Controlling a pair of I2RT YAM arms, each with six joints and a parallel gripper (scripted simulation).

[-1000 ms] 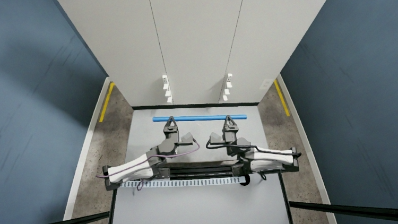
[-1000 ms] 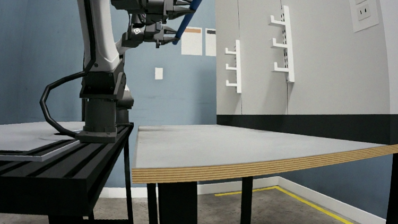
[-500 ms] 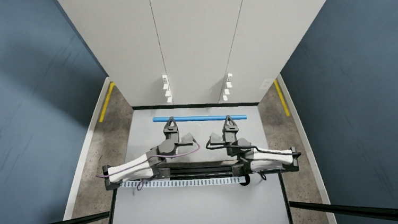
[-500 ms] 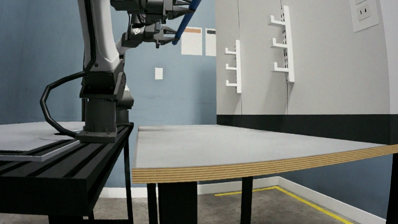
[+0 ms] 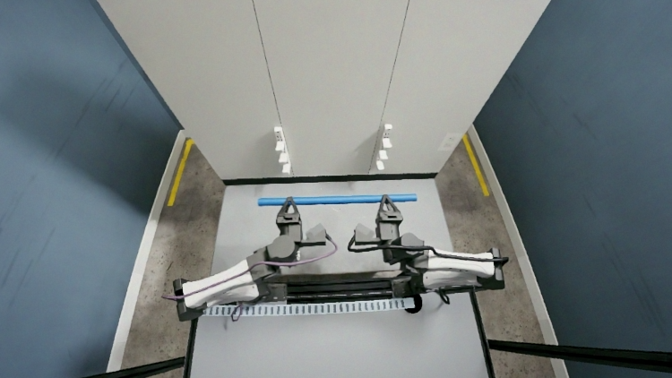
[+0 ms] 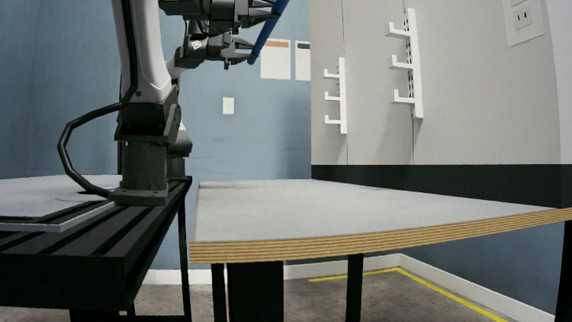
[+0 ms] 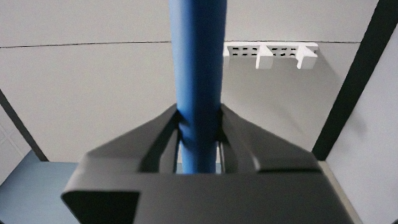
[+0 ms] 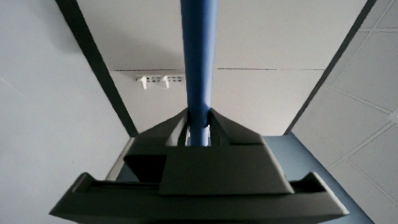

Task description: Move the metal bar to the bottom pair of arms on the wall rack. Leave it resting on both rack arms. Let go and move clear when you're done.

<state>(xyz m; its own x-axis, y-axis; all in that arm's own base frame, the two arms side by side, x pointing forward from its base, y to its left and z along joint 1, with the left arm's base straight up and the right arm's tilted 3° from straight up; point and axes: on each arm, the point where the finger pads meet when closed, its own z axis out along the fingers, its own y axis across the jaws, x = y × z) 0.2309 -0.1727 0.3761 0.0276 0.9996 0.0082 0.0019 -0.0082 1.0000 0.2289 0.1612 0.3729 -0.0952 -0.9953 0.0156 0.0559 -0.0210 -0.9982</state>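
Note:
The blue metal bar (image 5: 336, 200) (image 6: 265, 30) (image 7: 197, 60) (image 8: 199, 50) is held in the air before the wall, roughly parallel to it, touching no rack arm. My left gripper (image 5: 289, 200) (image 6: 254, 52) (image 7: 198, 111) is shut on it near its left end. My right gripper (image 5: 385, 197) (image 6: 274, 8) (image 8: 199, 111) is shut on it near its right end. The white wall rack has a left upright (image 6: 342, 95) and a right upright (image 6: 418, 79), each with three hooked arms. The bottom left arm (image 5: 285, 167) (image 6: 332, 121) and bottom right arm (image 5: 380, 164) (image 6: 404, 98) carry nothing. The bar hangs above their level.
The grey table (image 5: 329, 239) (image 6: 319, 216) lies below the bar and reaches to the wall's black lower band (image 6: 439, 186). Blue side walls (image 5: 56, 187) (image 5: 610, 187) stand on both sides. A wall outlet (image 6: 522, 17) is right of the rack.

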